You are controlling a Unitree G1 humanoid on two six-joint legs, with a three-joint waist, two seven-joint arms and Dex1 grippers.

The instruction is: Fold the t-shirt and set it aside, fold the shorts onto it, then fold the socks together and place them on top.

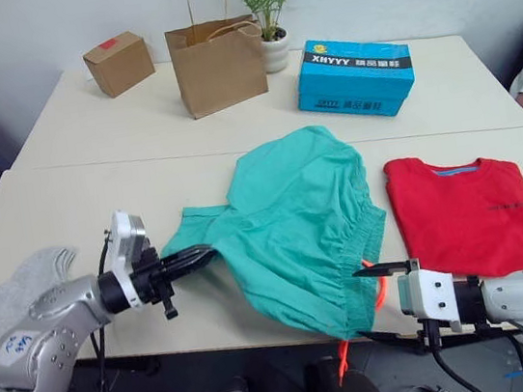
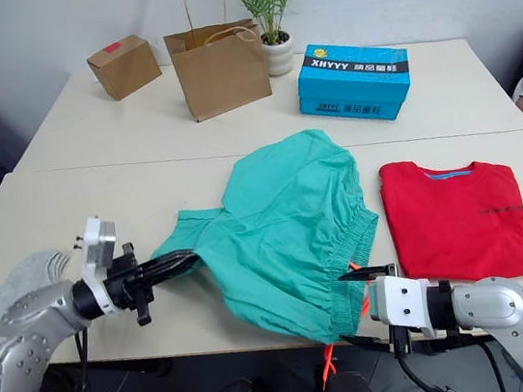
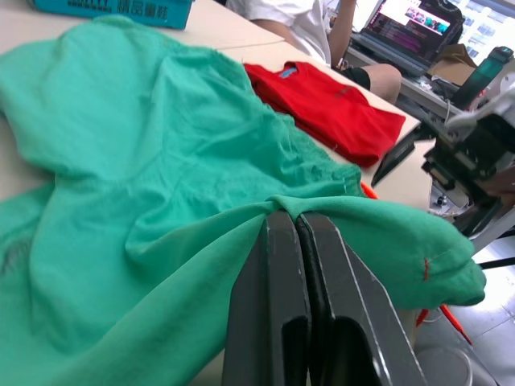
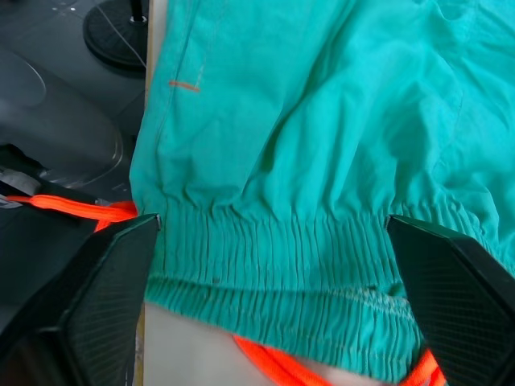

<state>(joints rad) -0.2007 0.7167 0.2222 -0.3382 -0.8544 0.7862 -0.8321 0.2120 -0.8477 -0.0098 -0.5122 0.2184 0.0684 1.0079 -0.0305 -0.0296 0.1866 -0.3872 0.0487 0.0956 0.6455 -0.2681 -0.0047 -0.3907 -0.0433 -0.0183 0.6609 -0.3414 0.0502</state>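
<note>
One teal-green cloth shorts (image 1: 294, 221) pinched by left gripper (image 1: 204, 255); right gripper (image 4: 273, 265) gapes wide; one folded red t-shirt (image 1: 463, 211) right

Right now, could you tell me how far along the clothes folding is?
The t-shirt looks done: it lies folded on the table's right side. The shorts are in hand, spread beside it, not on it; the left pincer is shut on a leg edge, and the right pincer is open around the waistband. The socks lie unfolded at the far left, still to be done.
</note>
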